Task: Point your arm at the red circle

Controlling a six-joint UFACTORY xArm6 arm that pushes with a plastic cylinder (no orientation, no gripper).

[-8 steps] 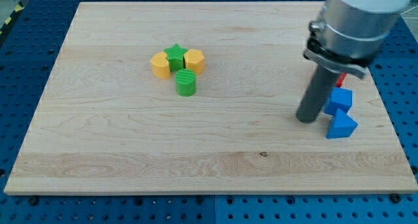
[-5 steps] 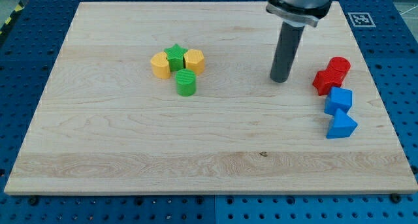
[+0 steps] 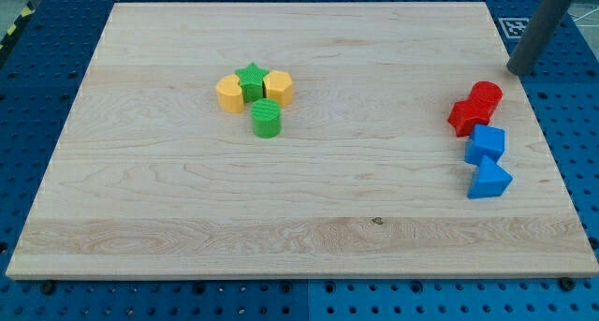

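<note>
Dark rod's end, my tip (image 3: 518, 69), touches nothing, just beyond the red circle (image 3: 486, 95); two red, two blue, two yellow, two green blocks.

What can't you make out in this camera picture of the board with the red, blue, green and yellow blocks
1. The arm: the camera view's top right edge cuts it off; only the rod's lower part and my tip show, above and right of the red blocks.
2. The two red blocks touch, so the exact shape of each is unclear.
3. The green star hides where the two yellow blocks face each other.
4. The marker beyond the board: too small to read.
</note>
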